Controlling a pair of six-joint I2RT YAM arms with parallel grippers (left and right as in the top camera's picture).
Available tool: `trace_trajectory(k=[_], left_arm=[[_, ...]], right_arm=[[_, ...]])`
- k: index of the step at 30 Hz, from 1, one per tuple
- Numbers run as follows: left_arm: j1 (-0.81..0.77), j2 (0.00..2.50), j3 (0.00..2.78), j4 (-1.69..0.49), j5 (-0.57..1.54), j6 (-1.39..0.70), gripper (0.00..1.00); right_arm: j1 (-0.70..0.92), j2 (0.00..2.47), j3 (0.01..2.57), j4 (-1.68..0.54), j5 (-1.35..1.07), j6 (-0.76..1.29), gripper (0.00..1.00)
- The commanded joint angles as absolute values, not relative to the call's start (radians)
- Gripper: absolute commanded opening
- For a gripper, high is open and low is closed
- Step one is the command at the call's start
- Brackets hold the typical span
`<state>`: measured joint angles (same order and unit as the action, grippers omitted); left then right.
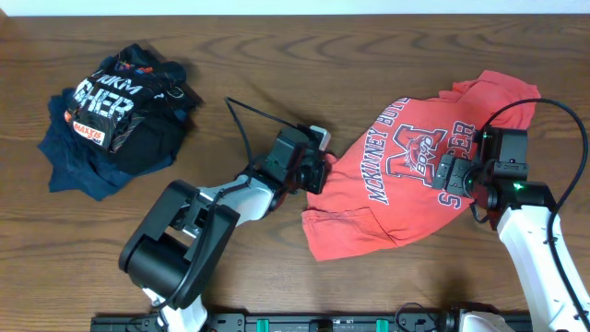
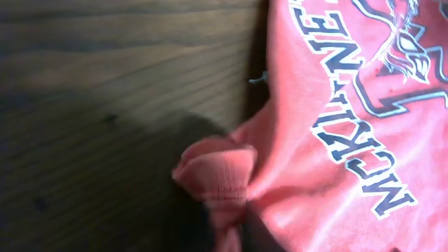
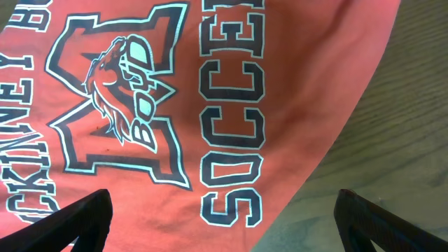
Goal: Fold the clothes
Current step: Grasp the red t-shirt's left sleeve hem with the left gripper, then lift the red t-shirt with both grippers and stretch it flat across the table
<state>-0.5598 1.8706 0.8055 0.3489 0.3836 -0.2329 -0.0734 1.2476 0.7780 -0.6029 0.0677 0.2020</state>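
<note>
1. Task item. The coral-red T-shirt point(image 1: 396, 175) lies crumpled on the wooden surface point(image 1: 277, 55) with its print side up. The chest print, a large "M" emblem with the word "SOCCER" point(image 3: 227, 112) beside it, is fully exposed. The shirt portion nearest the arm bases is doubled over on itself.

2. Left hand. The left hand point(image 1: 315, 172) is positioned at the T-shirt edge that lies beyond the "MCKINNEY" lettering, on the side away from "SOCCER". It is clenched on that edge. The left wrist view shows a bunched fold of red fabric point(image 2: 217, 175) pinched between the dark fingers and raised slightly off the surface.

3. Right hand. The right hand point(image 1: 458, 175) is positioned above the "SOCCER" end of the T-shirt print. It is released. The right wrist view shows its two fingers point(image 3: 77, 224) spread wide apart with the fabric lying flat beneath them. No fabric is held.

4. Other items. A black garment with white lettering point(image 1: 106, 101) rests on top of a navy garment point(image 1: 74, 157). Both lie in a heap well apart from the T-shirt, beyond the left hand.
</note>
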Motion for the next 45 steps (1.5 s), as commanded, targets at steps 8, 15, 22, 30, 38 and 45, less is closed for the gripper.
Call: trace_trajectory(k=[8,15,22,30,38,45], left_arm=[[-0.439,1.673,0.854,0.358,0.288,-0.233,0.05],[-0.272,1.540,1.106,0.264,0.280,-0.234,0.06],[-0.286,1.486,1.215,-0.394,0.410,-0.234,0.06],[-0.291,1.485,1.211,-1.108,0.342,-0.224,0.06],[-0.336,1.397,1.210,-1.351,0.411,-0.012,0.06],[-0.377,1.332,1.208,-1.349,0.400,0.003,0.06]], right_arm=[[-0.081,1.237,0.793,-0.598,0.071,0.233,0.99],[-0.081,1.237,0.793,-0.587,0.071,0.232,0.99],[-0.081,1.237,0.793,-0.588,0.071,0.232,0.99],[-0.081,1.237,0.793,-0.593,-0.016,0.212,0.99],[-0.040,1.237,0.793,-0.550,-0.307,0.026,0.91],[0.099,1.266,0.793,-0.404,-0.292,0.009,0.94]])
